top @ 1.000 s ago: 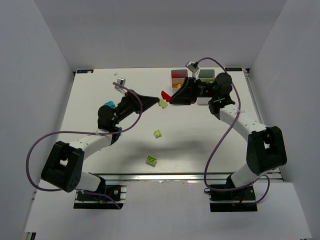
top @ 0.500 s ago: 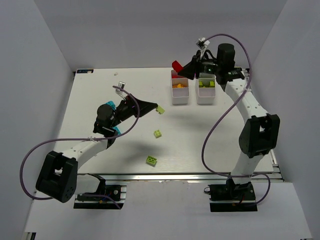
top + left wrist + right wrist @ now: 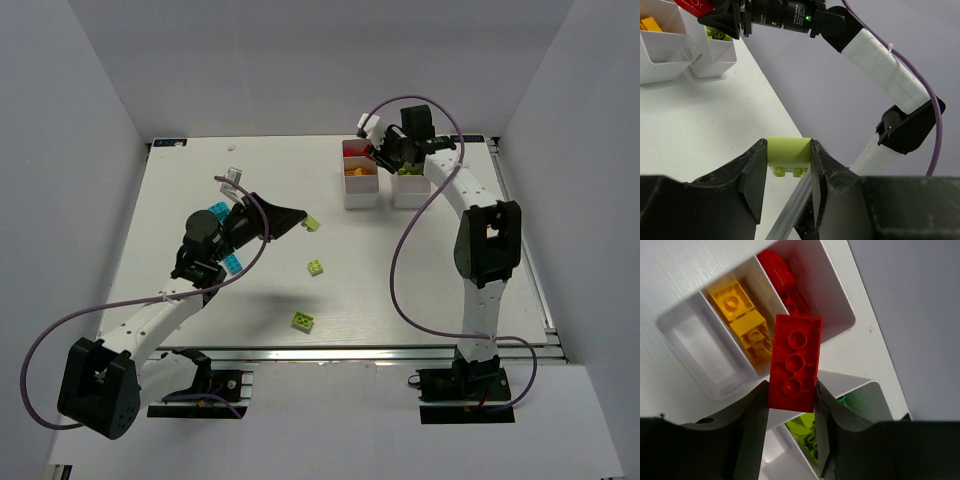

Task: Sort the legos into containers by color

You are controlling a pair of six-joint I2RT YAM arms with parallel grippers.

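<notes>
Right jaws pinch a red studded plastic brick (image 3: pixel 794 362) by its long sides, above the bins. Left jaws are narrow on a lime plastic brick (image 3: pixel 788 156), held above mid-surface.

Left white three-compartment plastic bin (image 3: pixel 360 205): red bricks (image 3: pixel 785 282) at far end, yellow-orange bricks (image 3: pixel 742 320) in middle. Right white bin (image 3: pixel 411 200): lime bricks (image 3: pixel 802 432) in middle, green beside them, shape unclear.

White surface (image 3: pixel 420 280), with pale grey walls (image 3: pixel 80 120) around it.

Count: two loose lime bricks (image 3: pixel 315 267) (image 3: pixel 302 321), two cyan bricks (image 3: pixel 218 212) by the left arm (image 3: pixel 160 300), two bins.
</notes>
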